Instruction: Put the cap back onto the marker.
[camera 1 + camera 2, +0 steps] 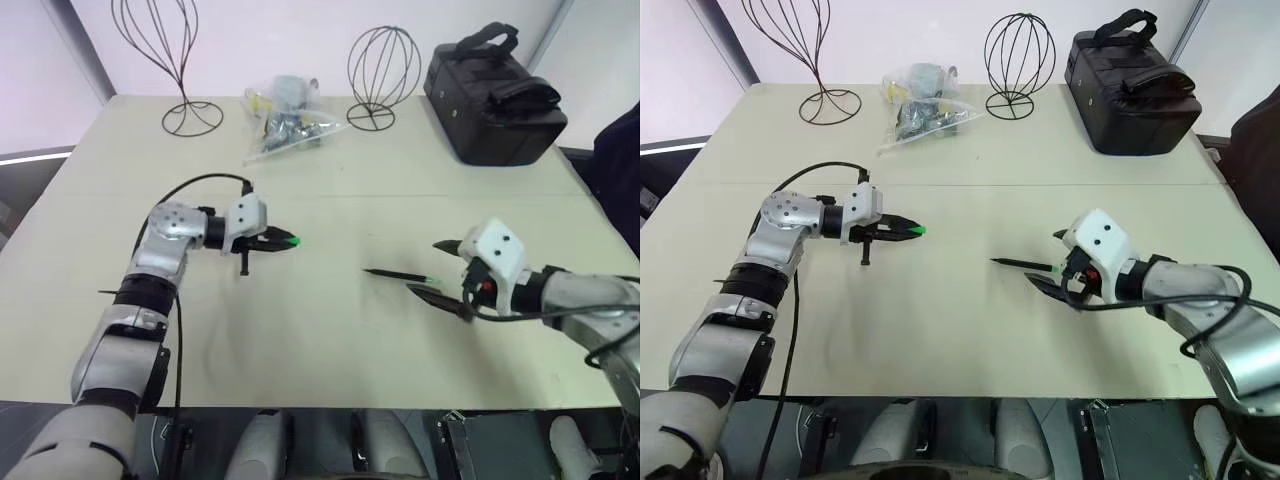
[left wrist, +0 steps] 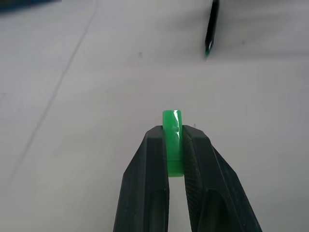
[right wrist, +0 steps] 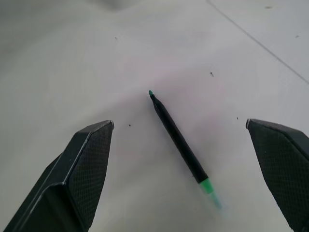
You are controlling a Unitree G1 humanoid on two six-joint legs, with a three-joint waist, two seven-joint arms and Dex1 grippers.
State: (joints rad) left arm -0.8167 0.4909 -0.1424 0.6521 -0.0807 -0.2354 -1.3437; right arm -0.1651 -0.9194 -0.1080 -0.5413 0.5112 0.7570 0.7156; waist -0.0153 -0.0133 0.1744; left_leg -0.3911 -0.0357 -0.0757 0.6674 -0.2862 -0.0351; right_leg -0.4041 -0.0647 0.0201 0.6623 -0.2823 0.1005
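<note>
Marker (image 1: pixel 400 275) lies flat on the pale table (image 1: pixel 330 340) in the left eye view, a thin black stick with its green end toward the right gripper (image 1: pixel 448 270), whose two black fingers stand spread wide, one on each side of that green end, grasping nothing. Toward the left side of the table the left gripper (image 1: pixel 285 241) is raised a little above the surface, its fingers clamped on the cap (image 1: pixel 295 241), a tiny bright green piece showing at their tips and well apart from the marker. Along the far edge stand two wire stands (image 1: pixel 180 60), a clear plastic bag (image 1: pixel 285 120) of small items between them, and a black bag (image 1: pixel 492 95) at the far right corner. From the right eye view the same layout holds: the marker (image 1: pixel 1023 265) rests just ahead of the right gripper (image 1: pixel 1060 260), and the cap (image 1: pixel 921 230) sits pinched in the left gripper (image 1: pixel 908 229). Seen from the left wrist view, the two dark fingers (image 2: pixel 149 183) press against the sides of the green cap (image 2: pixel 172 140), which stands out past their tips, with the marker (image 2: pixel 211 29) lying farther off on the table. Looking along the right wrist view, the marker (image 3: pixel 178 142) lies slantwise on the table between the two wide-apart fingers (image 3: pixel 82 169), touching neither.
</note>
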